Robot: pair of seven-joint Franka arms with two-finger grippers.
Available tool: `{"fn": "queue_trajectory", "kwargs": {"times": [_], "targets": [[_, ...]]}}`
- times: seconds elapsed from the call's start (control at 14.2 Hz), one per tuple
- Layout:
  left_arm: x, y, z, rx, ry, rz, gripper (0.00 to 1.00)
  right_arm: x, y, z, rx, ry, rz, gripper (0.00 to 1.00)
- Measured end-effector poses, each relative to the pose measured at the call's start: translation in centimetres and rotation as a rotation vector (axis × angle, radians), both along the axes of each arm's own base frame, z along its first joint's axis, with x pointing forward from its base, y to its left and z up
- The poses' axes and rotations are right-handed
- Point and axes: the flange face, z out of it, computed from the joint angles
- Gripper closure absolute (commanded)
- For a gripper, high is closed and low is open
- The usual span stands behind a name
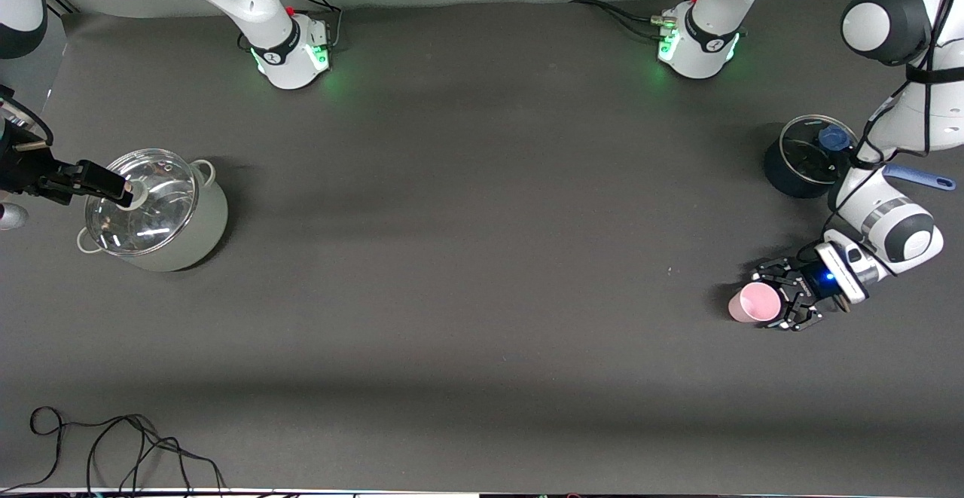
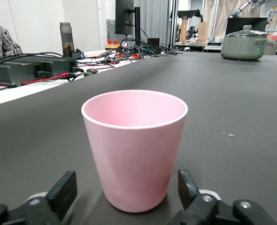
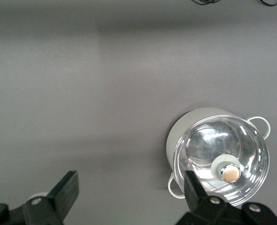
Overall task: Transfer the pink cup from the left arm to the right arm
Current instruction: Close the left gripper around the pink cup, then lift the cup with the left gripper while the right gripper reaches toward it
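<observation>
The pink cup (image 1: 755, 303) stands upright on the dark table near the left arm's end. In the left wrist view the pink cup (image 2: 134, 145) fills the middle. My left gripper (image 1: 777, 300) is low at the table, open, with one finger on each side of the cup's base and a small gap on both sides (image 2: 126, 187). My right gripper (image 1: 119, 189) is open and empty, up over the rim of the lidded pot (image 1: 162, 215) at the right arm's end (image 3: 130, 185).
The pale pot with a glass lid also shows in the right wrist view (image 3: 218, 159) and far off in the left wrist view (image 2: 244, 43). A dark pot with a blue-knobbed lid (image 1: 807, 157) and a blue handle (image 1: 920, 177) lie by the left arm. Cables (image 1: 113, 445) lie at the table's front edge.
</observation>
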Motion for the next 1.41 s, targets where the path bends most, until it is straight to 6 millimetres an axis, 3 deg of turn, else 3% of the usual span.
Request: {"fn": "queue_trajectory", "kwargs": {"times": [0.14,0.35,0.56,0.91,1.12,1.41], "targets": [[0.1,-0.6,-0.2,0.002,0.003,0.003,0.22,0.0,0.0,0.0,0.0,0.0,0.0,0.01],[0.2,-1.0,-0.3,0.002,0.005,0.013,0.46,0.0,0.0,0.0,0.0,0.0,0.0,0.01],[0.2,-1.1,-0.3,0.0,0.005,0.016,0.58,0.0,0.0,0.0,0.0,0.0,0.0,0.01],[0.4,-1.3,-0.2,-0.011,0.017,0.023,0.68,0.0,0.0,0.0,0.0,0.0,0.0,0.01],[1.7,-2.8,1.6,-0.03,0.059,0.027,0.74,0.0,0.0,0.0,0.0,0.0,-0.002,0.01],[3.6,-8.0,6.0,-0.033,0.139,0.043,0.74,-0.2,0.2,-0.2,0.022,0.019,-0.112,0.01]]}}
